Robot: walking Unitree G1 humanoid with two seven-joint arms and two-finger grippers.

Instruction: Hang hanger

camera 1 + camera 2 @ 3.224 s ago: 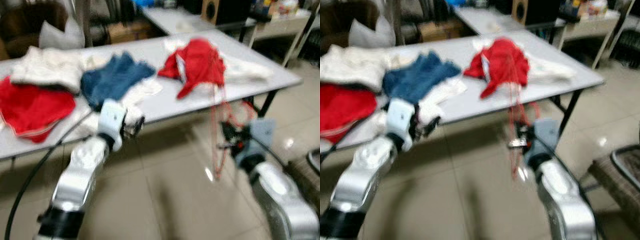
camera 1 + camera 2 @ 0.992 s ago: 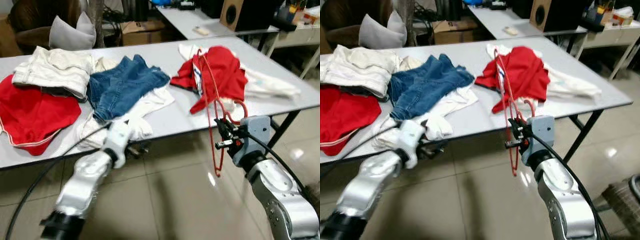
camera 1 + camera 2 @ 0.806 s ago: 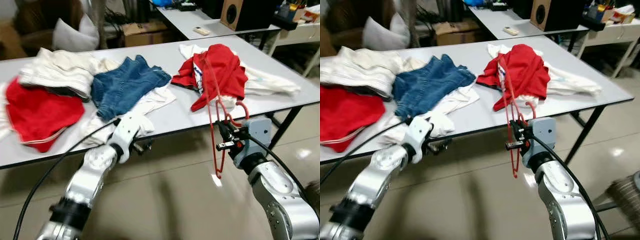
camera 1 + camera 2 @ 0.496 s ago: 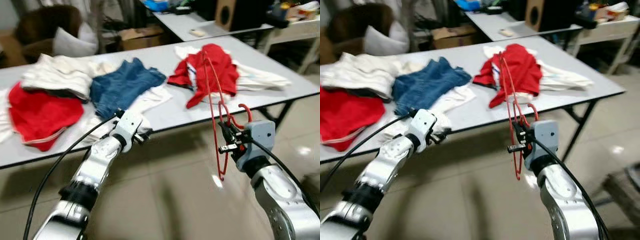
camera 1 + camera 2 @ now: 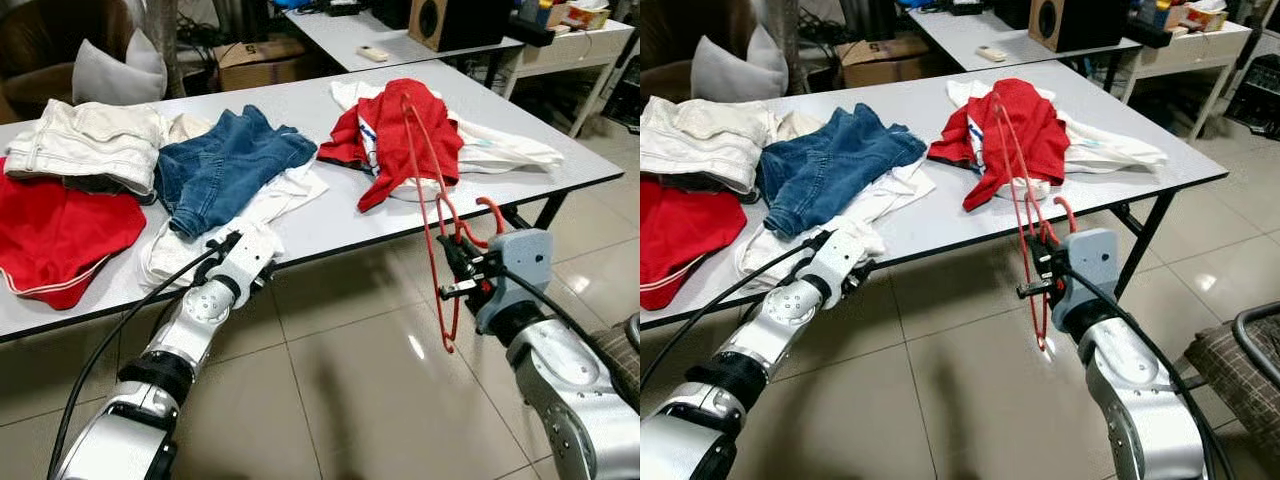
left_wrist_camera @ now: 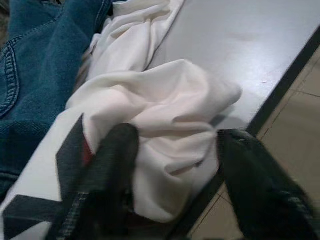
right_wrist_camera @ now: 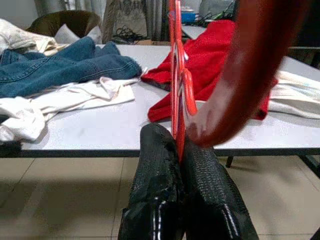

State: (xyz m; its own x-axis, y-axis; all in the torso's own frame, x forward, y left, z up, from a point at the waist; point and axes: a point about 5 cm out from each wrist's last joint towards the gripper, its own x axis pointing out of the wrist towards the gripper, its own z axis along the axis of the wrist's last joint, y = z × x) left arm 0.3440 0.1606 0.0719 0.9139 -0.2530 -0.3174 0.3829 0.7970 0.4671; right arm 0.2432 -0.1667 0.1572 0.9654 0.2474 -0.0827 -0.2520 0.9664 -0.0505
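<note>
We see the right gripper [image 5: 452,272] at the right middle of the head view, fingers pressed together on a thin red wire hanger [image 5: 428,200], which stands upright in front of the table edge, its loop reaching up over the red garment [image 5: 412,125] and its lower tip hanging above the floor. In the right wrist view the two ribbed black fingers [image 7: 157,165] pinch the red wire [image 7: 176,75] between them.

Our left gripper [image 5: 232,250] sits at the lower centre, at the near edge of the table [image 5: 340,215], fingers spread around a bunched fold of soft white cloth [image 6: 165,115]; a black printed patch shows on that cloth, but we cannot read it.

The table is a smooth pale grey slab with a dark rim. Across it lie stiff blue denim [image 5: 225,165], a cream garment [image 5: 85,140] at upper left, another red garment [image 5: 60,230] at far left, and a white top [image 5: 500,150] at right. Glossy beige floor tiles [image 5: 350,400] lie open below both arms.
</note>
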